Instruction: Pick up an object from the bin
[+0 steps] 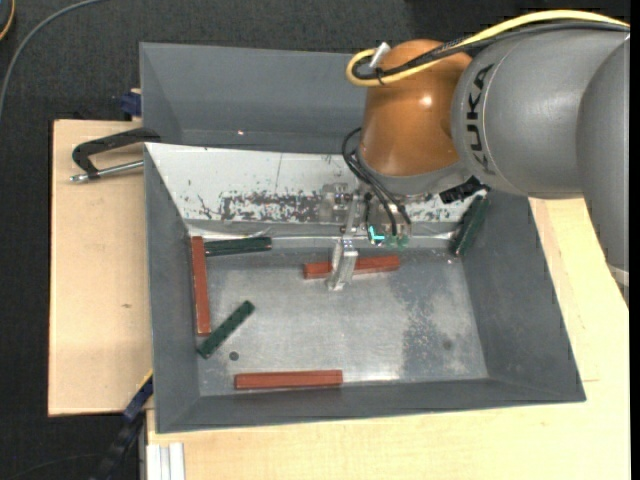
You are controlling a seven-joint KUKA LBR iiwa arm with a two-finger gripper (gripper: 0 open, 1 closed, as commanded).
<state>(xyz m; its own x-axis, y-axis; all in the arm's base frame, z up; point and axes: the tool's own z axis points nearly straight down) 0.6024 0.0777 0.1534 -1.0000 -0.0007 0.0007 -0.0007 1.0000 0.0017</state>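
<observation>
Near the bin's (500,298) far wall, my fingers (342,268) hung at the short red bar (380,264), open or closed I couldn't tell; a skewed pinch, I judged, could slide it away.

Dark speckled carpet floor (260,8)

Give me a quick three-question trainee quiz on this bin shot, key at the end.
1. How many red-brown bars lie in the bin?
2. True or false: the hand is above the back red-brown bar.
3. What rests against the right wall near the back corner? A) a dark green bar B) a red-brown bar C) a yellow ball
Key: 1) three: one along the left wall, one at the front, one at the back; 2) true; 3) A.
</observation>
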